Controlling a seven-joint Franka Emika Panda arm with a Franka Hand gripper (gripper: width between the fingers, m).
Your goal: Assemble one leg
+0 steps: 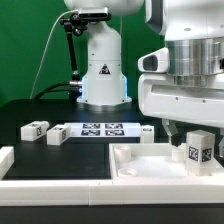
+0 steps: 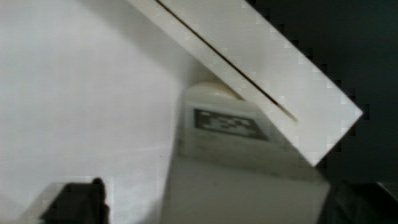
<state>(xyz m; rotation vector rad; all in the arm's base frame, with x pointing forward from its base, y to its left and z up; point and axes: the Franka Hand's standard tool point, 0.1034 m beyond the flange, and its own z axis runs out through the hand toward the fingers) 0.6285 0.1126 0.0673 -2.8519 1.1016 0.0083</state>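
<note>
Standing upright at lower right of the exterior frame, on the white tray-shaped part (image 1: 140, 165), the leg (image 1: 199, 147) looks light, rigid and smooth, best pinched across its flat sides; pincer (image 1: 188, 128) directly above it, its opening impossible to judge.

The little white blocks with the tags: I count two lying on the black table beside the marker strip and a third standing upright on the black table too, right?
Nearly. In the exterior view the upright leg stands on the white tray-shaped part, not the black table. Two blocks do lie beside the marker board.
</note>
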